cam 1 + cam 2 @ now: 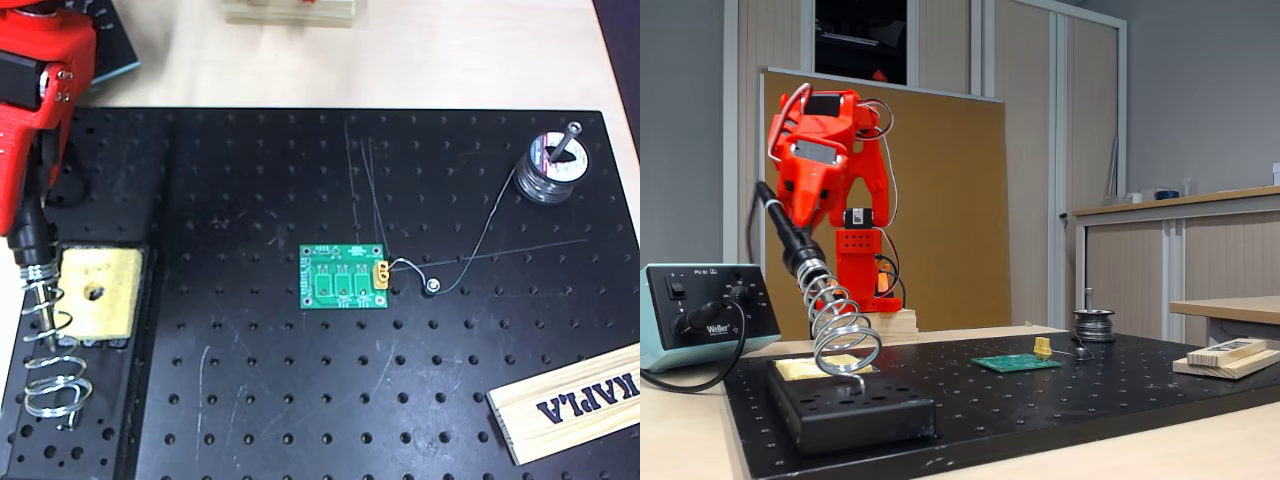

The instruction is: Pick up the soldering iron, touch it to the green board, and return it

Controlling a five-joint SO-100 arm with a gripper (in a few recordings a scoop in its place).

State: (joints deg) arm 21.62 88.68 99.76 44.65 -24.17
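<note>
The soldering iron [30, 240] [790, 245] rests tilted in its silver coil holder [50, 370] [840, 330], tip down inside the coil, black handle sticking up and to the left. My red gripper [35, 195] [795, 215] hangs right at the upper handle. I cannot make out whether its fingers are closed on the handle. The green board [343, 278] [1015, 363] lies flat in the middle of the black perforated plate [300, 400], far to the right of the gripper. It has a yellow connector on its right edge.
A yellow sponge [98, 295] sits in the holder's base. A Weller control box [700, 315] stands at the left. A solder spool [550, 170] stands at the back right, with thin wire running to the board. A wooden KAPLA block [570, 400] lies front right.
</note>
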